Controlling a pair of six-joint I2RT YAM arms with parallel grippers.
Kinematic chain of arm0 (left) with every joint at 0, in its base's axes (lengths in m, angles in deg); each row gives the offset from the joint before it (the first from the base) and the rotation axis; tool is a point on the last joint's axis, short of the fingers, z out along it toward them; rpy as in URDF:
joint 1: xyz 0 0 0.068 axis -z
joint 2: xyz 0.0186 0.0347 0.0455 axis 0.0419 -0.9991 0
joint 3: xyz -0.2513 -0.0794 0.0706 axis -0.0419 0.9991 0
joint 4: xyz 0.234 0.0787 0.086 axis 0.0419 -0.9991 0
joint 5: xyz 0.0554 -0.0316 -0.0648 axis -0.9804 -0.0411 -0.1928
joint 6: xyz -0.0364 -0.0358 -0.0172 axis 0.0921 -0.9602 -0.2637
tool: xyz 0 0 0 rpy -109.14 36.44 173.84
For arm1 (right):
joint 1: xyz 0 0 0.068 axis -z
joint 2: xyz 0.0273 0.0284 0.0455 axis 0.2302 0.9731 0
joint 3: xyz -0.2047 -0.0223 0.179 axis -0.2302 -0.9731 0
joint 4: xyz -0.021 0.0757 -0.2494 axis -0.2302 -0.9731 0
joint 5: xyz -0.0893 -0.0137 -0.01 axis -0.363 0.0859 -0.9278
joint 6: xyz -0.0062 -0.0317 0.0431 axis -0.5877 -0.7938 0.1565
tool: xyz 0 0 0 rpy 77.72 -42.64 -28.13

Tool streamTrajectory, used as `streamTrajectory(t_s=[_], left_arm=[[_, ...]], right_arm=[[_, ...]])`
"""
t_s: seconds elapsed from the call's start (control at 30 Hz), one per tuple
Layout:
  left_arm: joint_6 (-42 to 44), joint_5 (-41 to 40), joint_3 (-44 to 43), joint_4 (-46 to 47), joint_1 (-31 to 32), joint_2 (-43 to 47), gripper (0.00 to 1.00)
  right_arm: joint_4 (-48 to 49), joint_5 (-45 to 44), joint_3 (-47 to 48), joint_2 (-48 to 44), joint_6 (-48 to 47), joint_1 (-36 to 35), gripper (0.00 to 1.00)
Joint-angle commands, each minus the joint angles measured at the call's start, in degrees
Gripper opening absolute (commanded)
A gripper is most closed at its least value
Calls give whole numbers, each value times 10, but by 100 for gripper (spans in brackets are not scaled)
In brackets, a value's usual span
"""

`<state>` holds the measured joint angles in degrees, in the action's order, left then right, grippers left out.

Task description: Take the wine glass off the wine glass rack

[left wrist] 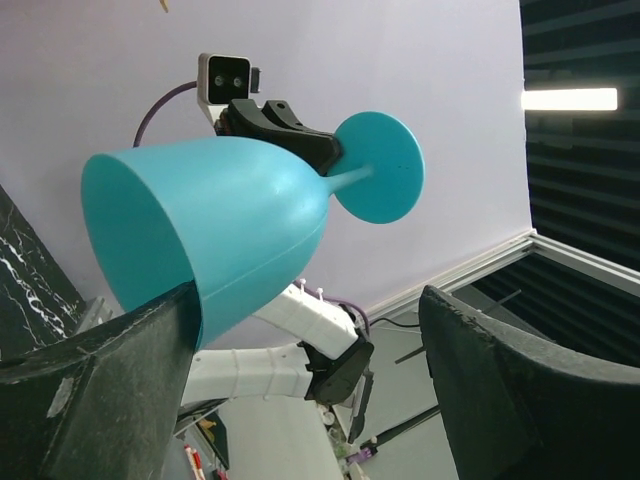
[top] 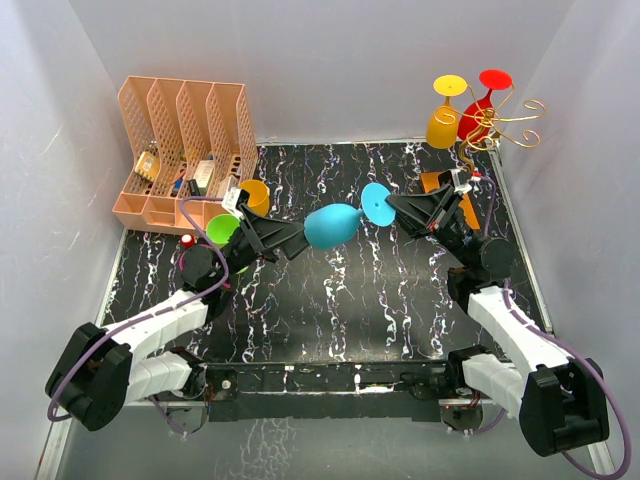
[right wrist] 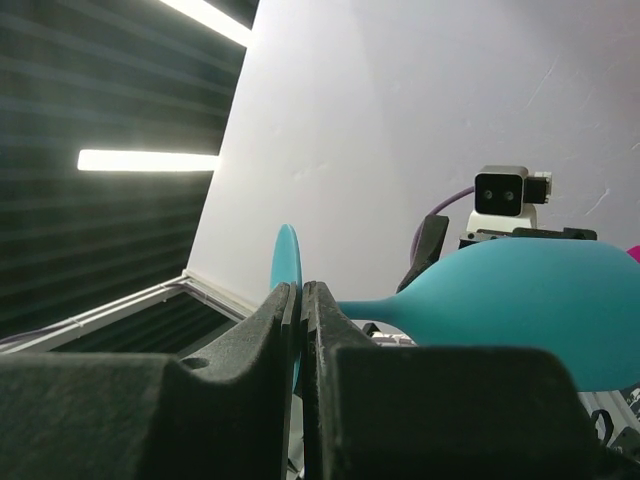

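**Above the table's middle, a teal glass hangs between two arms**

Over the centre of the black marbled table [top: 330, 310] we see the teal wine glass [top: 335, 225] lying on its side in the air, clear of the surface. Its bowl points toward the left edge and its round foot toward the right edge.

Our right gripper [right wrist: 301, 295] is clamped tight on the rim of the foot. In its wrist view the two fingers are pressed almost together, the foot showing edge-on between them and the stem running off to the bowl.

Our left gripper [top: 298, 238] is spread wide around the bowl's mouth end. In the left wrist view one finger [left wrist: 110, 380] lies against the lower side of the bowl, while the other stands apart from it with open space between. It has no grip on the glass, so the right gripper alone carries it.

At the far right corner stands the wine glass rack [top: 492, 125], gold wire curls on a thin stem over an orange-brown base. A yellow glass [top: 443, 125] and a red glass [top: 476, 118] hang from it, feet up. The teal glass is well apart from the rack, off toward the middle.

At the far left corner sits a peach file organizer [top: 180, 130]. An orange cup [top: 254, 195] and a green cup [top: 221, 230] stand near it, beside the left arm.
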<state>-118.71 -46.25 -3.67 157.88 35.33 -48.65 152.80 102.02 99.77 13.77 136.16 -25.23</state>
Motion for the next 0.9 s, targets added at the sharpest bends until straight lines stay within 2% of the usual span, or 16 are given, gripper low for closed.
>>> streamTrajectory(t_s=[0.0, 0.4, 0.53, 0.63, 0.8, 0.87], left_arm=[[6, 15, -38, 50, 4, 0, 85], [-6, 21, -46, 92, 4, 2, 59], [2, 23, -54, 81, 5, 12, 49], [5, 28, -60, 77, 6, 14, 36], [5, 31, -68, 82, 7, 11, 26], [5, 31, -70, 81, 9, 11, 19]], right_arm=[[-13, -10, 22, -13, -25, -7, 8], [-222, -48, 37, -79, -139, -8, 8], [-229, -49, 36, -79, -143, -8, 13], [-229, -44, 36, -75, -143, -9, 13], [-234, -41, 31, -77, -147, -9, 13], [-241, -42, 30, -80, -153, -9, 13]])
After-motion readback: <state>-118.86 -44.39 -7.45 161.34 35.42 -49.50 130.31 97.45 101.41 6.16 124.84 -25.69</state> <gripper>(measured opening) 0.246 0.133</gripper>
